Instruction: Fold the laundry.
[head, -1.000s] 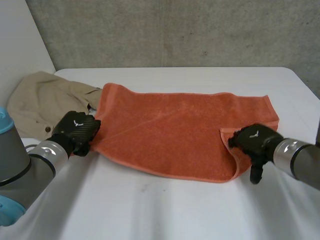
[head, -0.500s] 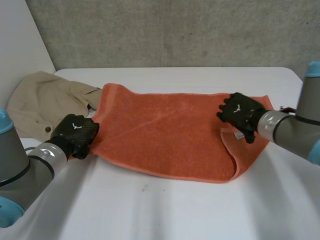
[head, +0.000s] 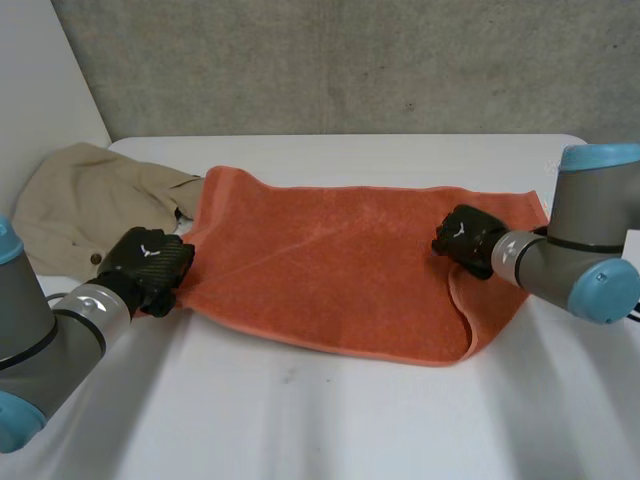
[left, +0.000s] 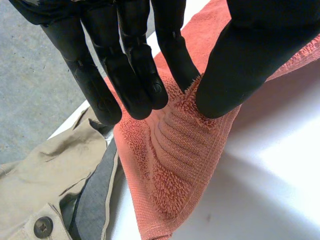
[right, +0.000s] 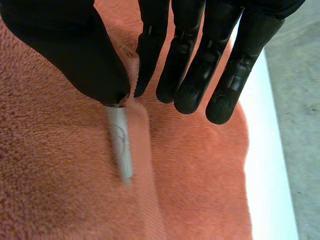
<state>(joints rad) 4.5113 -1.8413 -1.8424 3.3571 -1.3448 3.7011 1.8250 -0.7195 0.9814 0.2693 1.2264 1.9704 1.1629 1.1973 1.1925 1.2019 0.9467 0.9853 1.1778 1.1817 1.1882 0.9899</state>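
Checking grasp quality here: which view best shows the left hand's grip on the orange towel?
The left wrist view: the left hand pinches the towel's edge between thumb and fingers. The head view gives the hand's back at the towel's left end, fingers hidden. The right wrist view has the right hand pinching the other end.

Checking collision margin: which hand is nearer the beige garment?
Left. The left hand pinches the orange towel at the corner right beside the beige garment; the right hand pinches the towel near its opposite end, far from the garment.
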